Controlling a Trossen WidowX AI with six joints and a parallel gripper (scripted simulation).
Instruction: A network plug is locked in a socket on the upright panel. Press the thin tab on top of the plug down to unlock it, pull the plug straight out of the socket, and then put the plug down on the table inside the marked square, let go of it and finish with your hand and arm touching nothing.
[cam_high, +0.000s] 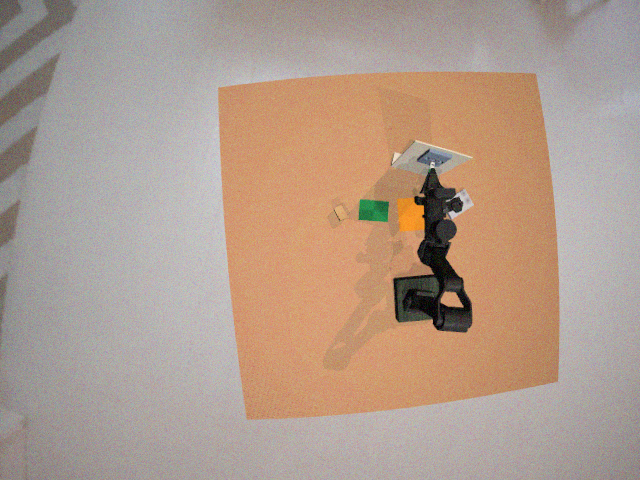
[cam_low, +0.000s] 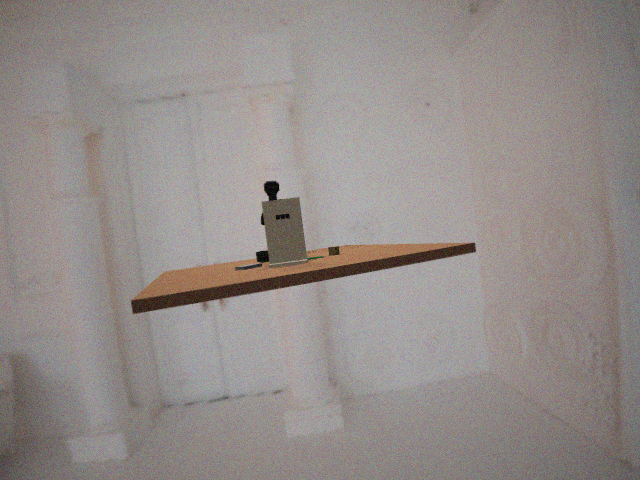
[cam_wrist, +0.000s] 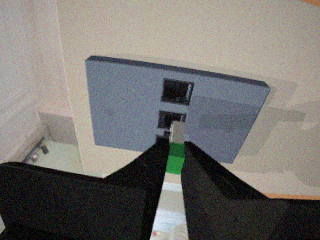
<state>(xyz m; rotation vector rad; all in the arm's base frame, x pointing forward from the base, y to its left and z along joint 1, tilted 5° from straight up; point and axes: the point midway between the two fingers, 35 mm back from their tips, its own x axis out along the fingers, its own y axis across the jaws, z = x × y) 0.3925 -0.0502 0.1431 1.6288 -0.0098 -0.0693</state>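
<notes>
The upright beige panel (cam_high: 406, 163) (cam_low: 285, 238) (cam_wrist: 120, 25) carries a blue-grey plate (cam_wrist: 125, 105) with sockets. My gripper (cam_high: 432, 169) (cam_wrist: 175, 147) is shut on the plug (cam_high: 432, 164) (cam_wrist: 175, 164), which has a green body and a clear front end. The clear end points at the panel and appears to be out of the middle socket (cam_wrist: 166, 119), just in front of it; the dark opening shows behind it. The tab is not clearly visible. An orange square (cam_high: 409, 214) lies on the table, partly hidden under my arm. A green rectangle (cam_high: 373, 210) lies left of it.
A small tan block (cam_high: 340, 212) (cam_low: 333, 250) stands left of the green rectangle. A pale card (cam_high: 466, 200) (cam_low: 248, 267) lies right of the arm. The top socket (cam_wrist: 176, 91) is empty. My arm's base (cam_high: 403, 312) stands on the table (cam_high: 289, 310).
</notes>
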